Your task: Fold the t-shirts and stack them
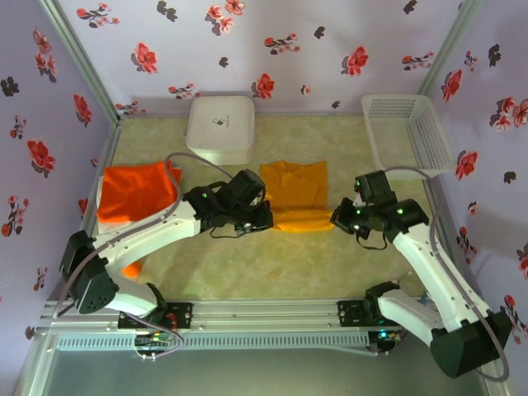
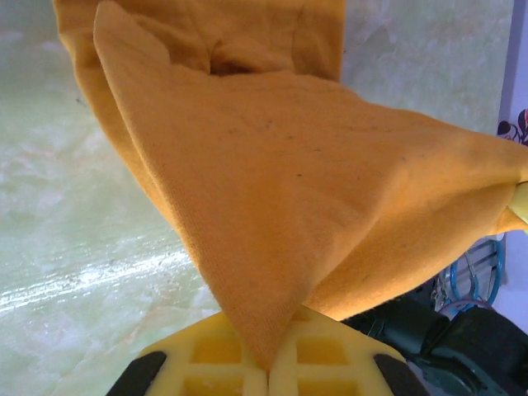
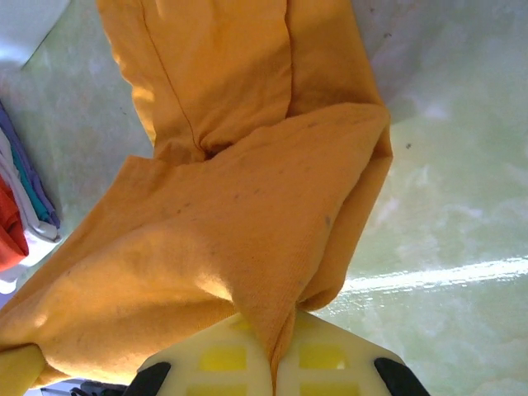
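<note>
I see left gripper [image 2: 266, 367] and right gripper [image 3: 275, 363] clamped on mustard cloth t-shirt [image 1: 295, 194] (opposite edges) | white rounded-square plastic box [image 1: 219, 128]: contents hidden | white lattice basket [image 1: 406, 132]: far right

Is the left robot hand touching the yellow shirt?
Touching. In the left wrist view, the left gripper is shut on a corner of the yellow shirt.

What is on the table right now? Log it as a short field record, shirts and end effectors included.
mustard t-shirt: centre, near edge raised, pinched at two points
left end effector: shut on the mustard t-shirt's near left corner
right end effector: shut on its near right side
red-orange t-shirt: left side, not held
white box: far edge, behind both shirts
lattice basket: far right corner
</note>
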`<state>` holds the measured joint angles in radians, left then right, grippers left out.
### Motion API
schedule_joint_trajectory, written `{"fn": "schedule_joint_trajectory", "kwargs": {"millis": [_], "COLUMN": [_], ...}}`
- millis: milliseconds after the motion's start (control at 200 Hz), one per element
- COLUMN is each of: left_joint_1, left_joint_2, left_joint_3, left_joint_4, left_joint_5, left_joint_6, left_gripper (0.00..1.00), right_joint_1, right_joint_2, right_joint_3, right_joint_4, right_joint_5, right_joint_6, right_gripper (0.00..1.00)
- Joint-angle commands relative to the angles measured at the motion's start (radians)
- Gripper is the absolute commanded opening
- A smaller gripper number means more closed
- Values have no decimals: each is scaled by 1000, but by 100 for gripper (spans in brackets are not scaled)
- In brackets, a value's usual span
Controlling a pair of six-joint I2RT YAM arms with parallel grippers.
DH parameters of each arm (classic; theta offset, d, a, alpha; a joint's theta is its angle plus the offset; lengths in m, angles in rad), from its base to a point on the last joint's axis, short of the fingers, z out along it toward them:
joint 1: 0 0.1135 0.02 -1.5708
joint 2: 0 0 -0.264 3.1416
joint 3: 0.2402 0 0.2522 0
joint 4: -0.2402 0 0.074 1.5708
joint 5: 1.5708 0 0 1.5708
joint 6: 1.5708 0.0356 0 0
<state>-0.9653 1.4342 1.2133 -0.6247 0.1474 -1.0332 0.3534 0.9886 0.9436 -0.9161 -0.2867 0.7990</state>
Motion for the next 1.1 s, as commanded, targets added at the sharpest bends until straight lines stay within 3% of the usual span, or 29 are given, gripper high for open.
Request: {"fn": "schedule_joint_trajectory", "kwargs": {"millis": [0, 440, 1090], "left_joint_1": [21, 152, 307], "left_joint_2": [26, 70, 315], "left_joint_3": [46, 109, 320], "left_joint_4": [-53, -60, -46], "left_joint_5": [-27, 5, 104], "left_joint_6": [42, 131, 268], "left_gripper": [0, 0, 0], "right_joint_1": [-4, -94, -192], "right_joint_2": [55, 193, 473], "right_joint_3": [47, 125, 296], "right_joint_4": [10, 61, 133], "right_joint_5": [11, -46, -123], "right_joint_6": [-40, -88, -174], "right_gripper": [0, 0, 0]}}
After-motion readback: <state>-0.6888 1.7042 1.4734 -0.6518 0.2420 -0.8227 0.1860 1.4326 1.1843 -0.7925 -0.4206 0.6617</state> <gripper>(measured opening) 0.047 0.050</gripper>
